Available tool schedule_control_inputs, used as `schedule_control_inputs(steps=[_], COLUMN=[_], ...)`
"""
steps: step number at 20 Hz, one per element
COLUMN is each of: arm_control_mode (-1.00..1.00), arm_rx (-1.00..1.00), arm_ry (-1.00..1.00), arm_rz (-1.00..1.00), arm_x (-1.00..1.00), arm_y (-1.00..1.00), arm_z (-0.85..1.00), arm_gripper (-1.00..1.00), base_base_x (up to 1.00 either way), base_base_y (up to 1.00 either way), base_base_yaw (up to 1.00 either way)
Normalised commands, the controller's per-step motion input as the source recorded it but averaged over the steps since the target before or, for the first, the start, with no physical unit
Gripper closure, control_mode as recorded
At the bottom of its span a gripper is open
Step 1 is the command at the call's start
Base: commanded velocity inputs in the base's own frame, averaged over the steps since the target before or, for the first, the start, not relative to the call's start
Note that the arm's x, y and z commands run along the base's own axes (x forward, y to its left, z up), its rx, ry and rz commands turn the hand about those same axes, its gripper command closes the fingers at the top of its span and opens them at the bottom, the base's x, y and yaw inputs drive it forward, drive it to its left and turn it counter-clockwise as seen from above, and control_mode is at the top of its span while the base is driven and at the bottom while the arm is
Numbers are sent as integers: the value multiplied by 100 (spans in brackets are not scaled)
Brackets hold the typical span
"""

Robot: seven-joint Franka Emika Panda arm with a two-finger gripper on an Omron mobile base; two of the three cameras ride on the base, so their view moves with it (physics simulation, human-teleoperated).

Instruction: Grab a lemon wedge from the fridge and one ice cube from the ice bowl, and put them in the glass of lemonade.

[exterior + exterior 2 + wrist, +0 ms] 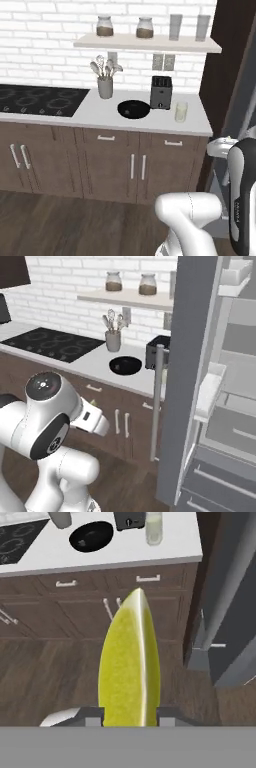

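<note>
A small yellow-green lemon wedge point(131, 662) is gripped by the closed gripper point(131, 716), well short of the white counter point(100, 554).

We've got the counter point(100, 117) across mid frame in the left base view: stove top point(37, 99) at left, then utensil pot point(105, 87), bowl point(134, 109), toaster point(161, 92) just behind it, glass point(180, 112) furthest right. Shelf point(147, 44) with jars point(104, 26) up top. Fridge door point(187, 376) fills the right base view's right side.
</note>
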Motion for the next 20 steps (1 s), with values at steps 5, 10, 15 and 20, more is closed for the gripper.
schedule_control_inputs(steps=[5, 10, 15, 20], arm_control_mode=[100, 100, 100, 100], arm_rx=[0, 0, 0, 0], arm_ry=[0, 0, 0, 0], arm_rz=[0, 0, 0, 0], arm_x=[0, 0, 0, 0], arm_y=[0, 0, 0, 0], arm_z=[0, 0, 0, 0], arm_gripper=[100, 100, 100, 100], base_base_x=[100, 100, 100, 91], base_base_y=[5, -2, 0, 3], base_base_yaw=[-13, -10, -8, -13])
